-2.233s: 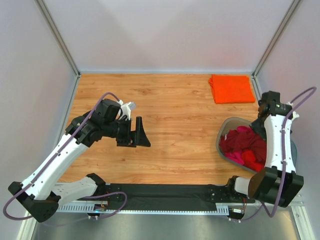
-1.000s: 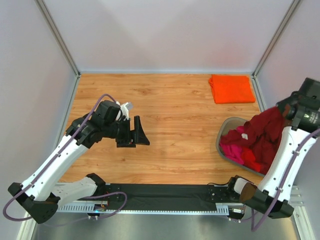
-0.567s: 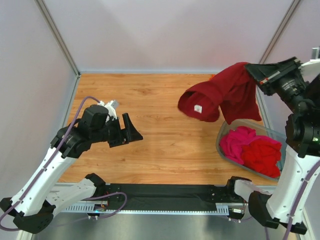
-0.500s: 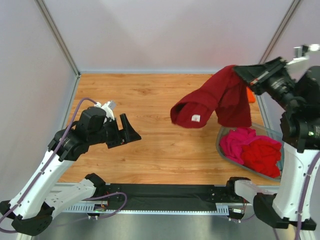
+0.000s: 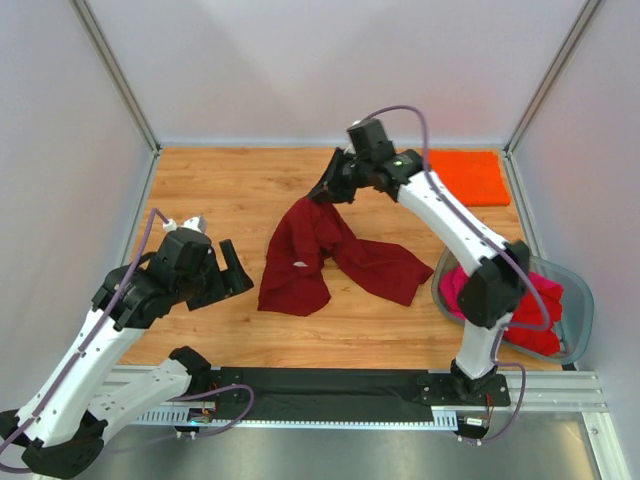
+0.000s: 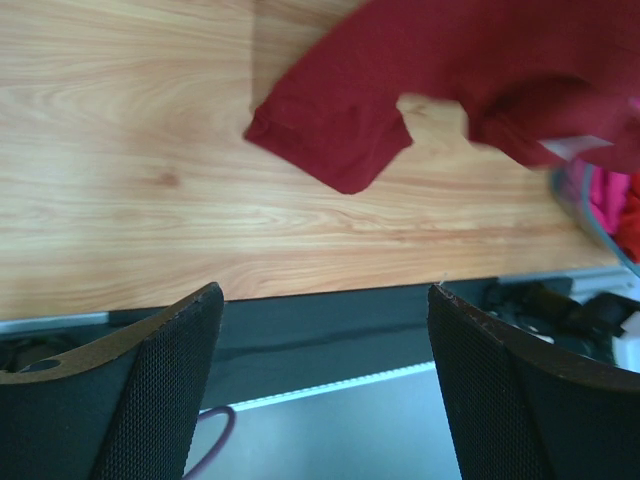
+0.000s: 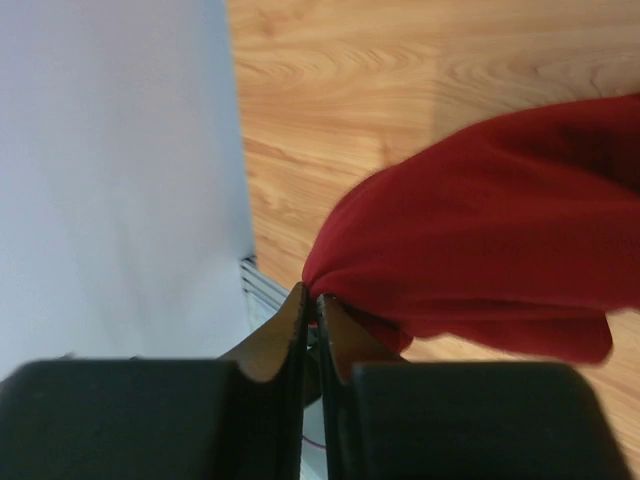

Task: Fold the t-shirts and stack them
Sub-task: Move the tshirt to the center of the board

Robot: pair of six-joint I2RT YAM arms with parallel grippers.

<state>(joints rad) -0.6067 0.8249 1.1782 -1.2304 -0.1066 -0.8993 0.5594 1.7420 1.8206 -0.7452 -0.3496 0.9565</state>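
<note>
A dark maroon t-shirt [image 5: 320, 250] lies crumpled in the middle of the wooden table, its upper end lifted. My right gripper [image 5: 323, 191] is shut on that raised edge; in the right wrist view the jaws [image 7: 315, 300] pinch the maroon cloth [image 7: 480, 260]. My left gripper [image 5: 233, 268] hangs open and empty left of the shirt. Its wrist view shows a maroon sleeve [image 6: 335, 135] beyond the fingers [image 6: 170, 370]. A folded bright orange t-shirt [image 5: 465, 176] lies at the back right. Magenta-pink [image 5: 452, 287] and red [image 5: 535, 322] t-shirts sit in the tub.
The grey translucent tub [image 5: 583, 305] stands at the right edge of the table, partly behind the right arm's lower links. White walls close in the back and both sides. A black rail [image 5: 330, 395] runs along the near edge between the arm bases.
The right arm swung from above the tub to the table's middle, carrying the maroon t-shirt, which now rests mostly on the wood. The left arm drew back toward the near left.
</note>
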